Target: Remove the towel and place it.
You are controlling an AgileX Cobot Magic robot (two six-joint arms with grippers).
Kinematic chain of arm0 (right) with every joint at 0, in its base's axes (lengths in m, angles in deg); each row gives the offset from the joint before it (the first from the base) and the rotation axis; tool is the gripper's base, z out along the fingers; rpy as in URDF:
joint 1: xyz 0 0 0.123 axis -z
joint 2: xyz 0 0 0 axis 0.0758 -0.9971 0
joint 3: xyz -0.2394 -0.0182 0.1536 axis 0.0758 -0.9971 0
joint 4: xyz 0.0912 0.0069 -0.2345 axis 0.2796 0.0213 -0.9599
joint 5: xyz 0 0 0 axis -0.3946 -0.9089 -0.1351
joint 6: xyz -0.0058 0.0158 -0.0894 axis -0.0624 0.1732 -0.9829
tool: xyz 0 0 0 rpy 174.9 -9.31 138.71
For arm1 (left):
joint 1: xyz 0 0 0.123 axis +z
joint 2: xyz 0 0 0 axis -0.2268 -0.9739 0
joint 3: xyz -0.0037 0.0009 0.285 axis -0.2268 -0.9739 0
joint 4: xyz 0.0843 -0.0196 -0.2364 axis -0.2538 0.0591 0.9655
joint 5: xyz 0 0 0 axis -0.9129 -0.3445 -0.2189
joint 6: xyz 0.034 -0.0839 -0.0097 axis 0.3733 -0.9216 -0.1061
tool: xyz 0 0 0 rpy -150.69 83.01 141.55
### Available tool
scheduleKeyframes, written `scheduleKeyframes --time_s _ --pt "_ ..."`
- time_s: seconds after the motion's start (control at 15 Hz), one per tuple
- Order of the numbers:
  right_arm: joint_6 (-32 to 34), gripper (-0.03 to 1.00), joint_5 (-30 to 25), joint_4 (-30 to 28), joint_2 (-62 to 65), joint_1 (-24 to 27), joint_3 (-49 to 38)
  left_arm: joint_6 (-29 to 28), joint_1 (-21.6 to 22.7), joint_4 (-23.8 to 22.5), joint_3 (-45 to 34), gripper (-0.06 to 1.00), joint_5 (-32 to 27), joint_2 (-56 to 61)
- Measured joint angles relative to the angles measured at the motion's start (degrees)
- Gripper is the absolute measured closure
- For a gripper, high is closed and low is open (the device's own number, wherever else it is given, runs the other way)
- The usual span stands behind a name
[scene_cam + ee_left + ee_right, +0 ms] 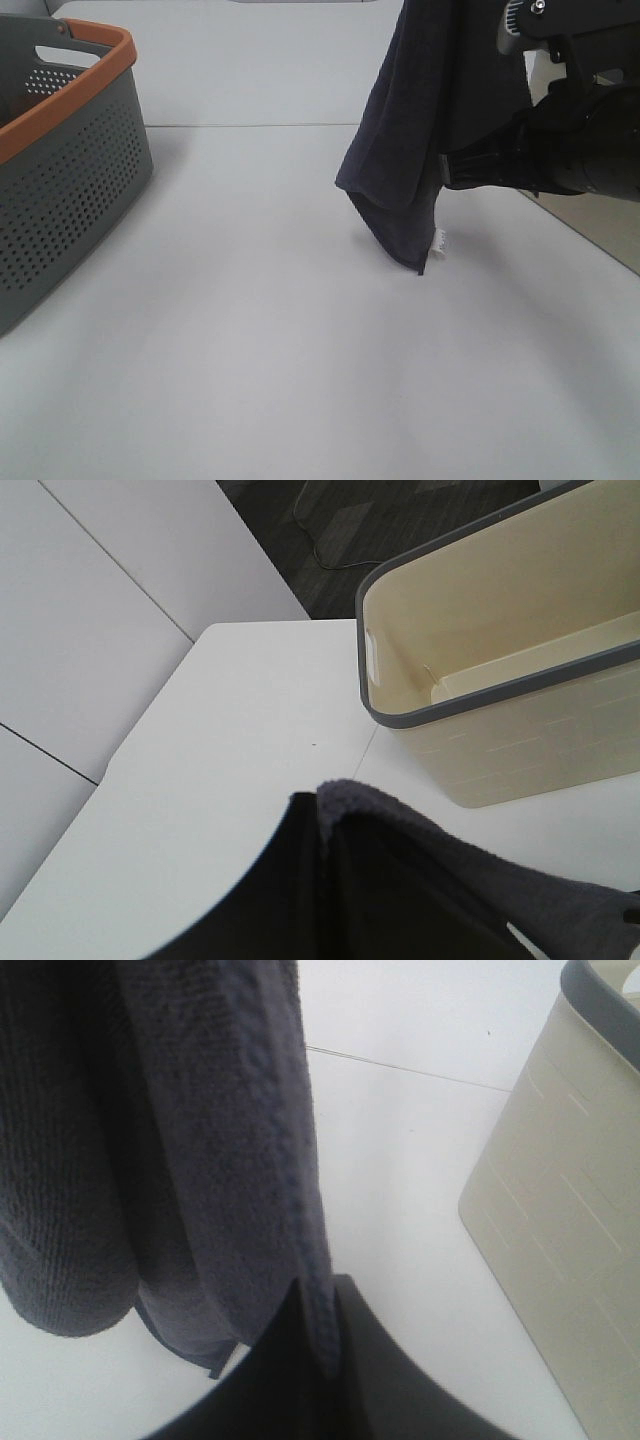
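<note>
2 holds: left gripper (320,815) clamps the towel (400,150) up high by its top, right gripper much lower by its side edge, so it hangs below them, long axis vertical, white tag (438,241) lowest, near the table (300,380), well apart from the grey basket (70,200).

The dark navy terry towel (400,140) hangs in loose vertical folds, its white tag (438,240) at the lowest corner near the table (300,380).

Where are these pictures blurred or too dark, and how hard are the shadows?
Exterior high: even light, faint soft shadow under the towel. Left wrist: left gripper is a dark featureless mass. Right wrist: right gripper equally black, towel weave sharp.
</note>
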Motion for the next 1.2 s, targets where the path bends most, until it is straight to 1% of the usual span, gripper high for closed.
scheduleKeyframes --time_s 0.13,0.27,0.33,0.53,0.67,0.73,0.87,0.93,1.07,1.2 --pt "-4.70 0.97 -0.86 0.00 0.00 0.00 0.00 0.00 0.23 -0.69 0.00 0.94 -2.92 0.00" --pt "-11.00 0.97 -4.98 0.00 0.92 0.00 0.00 -0.06 1.20 -2.06 0.00 0.94 -9.22 0.00" --pt "-12.72 0.97 -6.13 0.00 1.49 0.00 0.00 -0.06 1.55 -2.46 0.00 0.94 -10.60 0.00" --pt "-26.13 0.97 -16.33 -0.11 4.35 0.00 0.00 -0.06 3.61 -3.21 0.00 0.94 -18.85 -0.06" --pt "-33.69 0.97 -23.66 -0.17 4.64 0.00 -0.23 -0.11 4.81 -2.98 0.00 0.94 -21.26 -0.06" --pt "-36.27 0.97 -26.81 -0.17 4.64 0.00 -0.97 -0.40 5.27 -2.86 0.00 0.94 -21.89 -0.06" --pt "-37.93 0.97 -33.58 -0.17 4.64 -0.06 -4.53 -2.41 5.39 -2.29 0.00 0.94 -22.06 -0.11" --pt "-38.04 0.97 -35.24 -0.17 4.41 -0.06 -5.56 -2.75 5.39 -2.06 0.06 0.94 -22.06 -0.17" --pt "-37.13 0.97 -36.38 -0.17 2.64 -0.06 -5.61 -3.04 5.39 -1.38 0.11 0.94 -22.06 -1.09" --pt "-33.58 0.97 -36.50 -0.17 0.23 -0.06 -5.96 -3.09 5.39 -0.74 0.11 0.94 -22.12 -2.23"
